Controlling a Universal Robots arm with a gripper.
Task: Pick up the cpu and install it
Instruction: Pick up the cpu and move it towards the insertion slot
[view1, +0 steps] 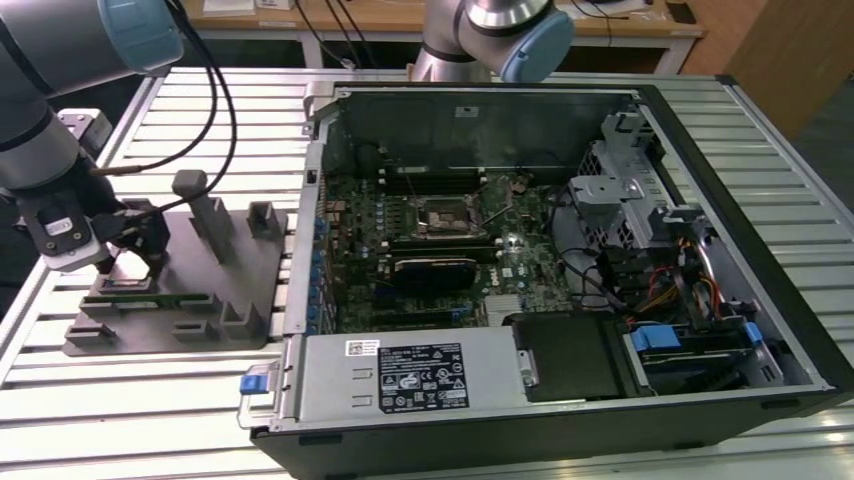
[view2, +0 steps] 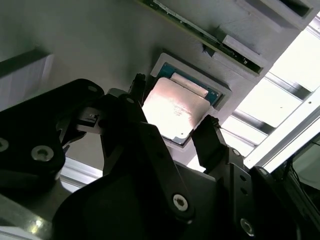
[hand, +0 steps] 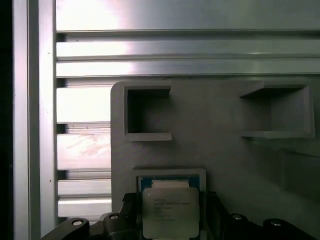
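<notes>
Fingers around the cpu at the grey tray

The gripper (view1: 130, 262) is down over the grey tray (view1: 174, 322), which lies on the worktop (view1: 160, 405) near its edge on the exterior view's left. In both wrist views the shiny square cpu (view2: 174, 112) (hand: 170, 212) sits over its small square pocket in the tray. The black fingers (view2: 210, 135) are narrow and stand open on two sides of the cpu. The open computer case (view1: 747, 180) lies well apart, toward the worktop's other edge.
</notes>
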